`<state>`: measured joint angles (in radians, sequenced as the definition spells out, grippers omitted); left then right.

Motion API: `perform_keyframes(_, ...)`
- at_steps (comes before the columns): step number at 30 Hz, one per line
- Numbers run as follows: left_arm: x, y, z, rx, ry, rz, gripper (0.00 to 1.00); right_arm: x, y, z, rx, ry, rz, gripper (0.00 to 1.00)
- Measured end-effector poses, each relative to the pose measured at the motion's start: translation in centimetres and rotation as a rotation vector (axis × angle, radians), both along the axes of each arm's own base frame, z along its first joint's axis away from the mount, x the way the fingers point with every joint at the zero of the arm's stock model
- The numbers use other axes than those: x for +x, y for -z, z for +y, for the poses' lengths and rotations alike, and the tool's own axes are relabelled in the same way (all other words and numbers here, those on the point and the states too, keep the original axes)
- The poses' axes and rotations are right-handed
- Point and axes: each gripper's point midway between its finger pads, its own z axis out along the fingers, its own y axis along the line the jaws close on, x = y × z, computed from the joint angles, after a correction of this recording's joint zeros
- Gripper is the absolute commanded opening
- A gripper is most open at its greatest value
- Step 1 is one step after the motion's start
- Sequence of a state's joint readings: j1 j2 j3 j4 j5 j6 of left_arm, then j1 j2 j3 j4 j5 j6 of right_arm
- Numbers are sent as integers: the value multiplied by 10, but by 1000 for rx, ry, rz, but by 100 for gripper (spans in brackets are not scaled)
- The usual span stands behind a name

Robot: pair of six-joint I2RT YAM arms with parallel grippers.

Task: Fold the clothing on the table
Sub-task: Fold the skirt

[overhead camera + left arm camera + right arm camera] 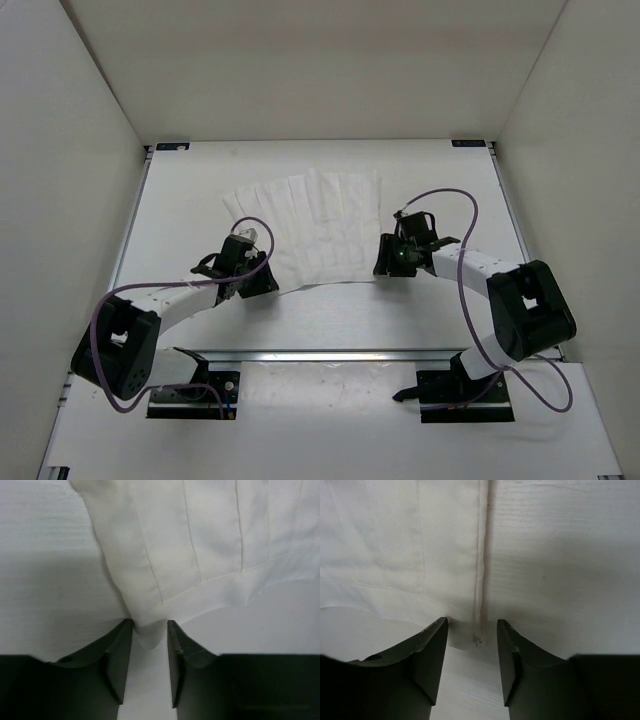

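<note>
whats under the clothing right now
Only the white table shows around the clothing, which lies spread flat on it. No lump hints at anything beneath, but the covered patch of table itself cannot be seen.

No text, label, brand, number or sign can be read in any of the three views. A small dark speck (476, 639) is seen at the hemmed corner of the clothing (395, 540) in the right wrist view, but it is too small to be made out.
</note>
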<state>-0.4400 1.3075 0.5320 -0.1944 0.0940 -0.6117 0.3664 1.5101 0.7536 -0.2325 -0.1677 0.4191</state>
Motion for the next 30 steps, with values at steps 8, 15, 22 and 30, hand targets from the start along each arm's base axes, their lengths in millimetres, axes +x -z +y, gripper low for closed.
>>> perform_keyframes(8, 7, 2, 3, 12, -24, -15, 0, 1, 5, 2, -12, 5, 5, 0)
perform_keyframes(15, 5, -32, 10, 29, 4, -61, 0, -25, -43, 5, 5, -22, -14, 0)
perform_keyframes(22, -26, -85, 7, -20, 95, -149, 0, -61, -103, -2, 54, -48, -84, 0)
perform_keyframes(30, -84, -105, 8, -92, 181, -126, 0, -148, -95, -2, 93, -155, 40, 0)
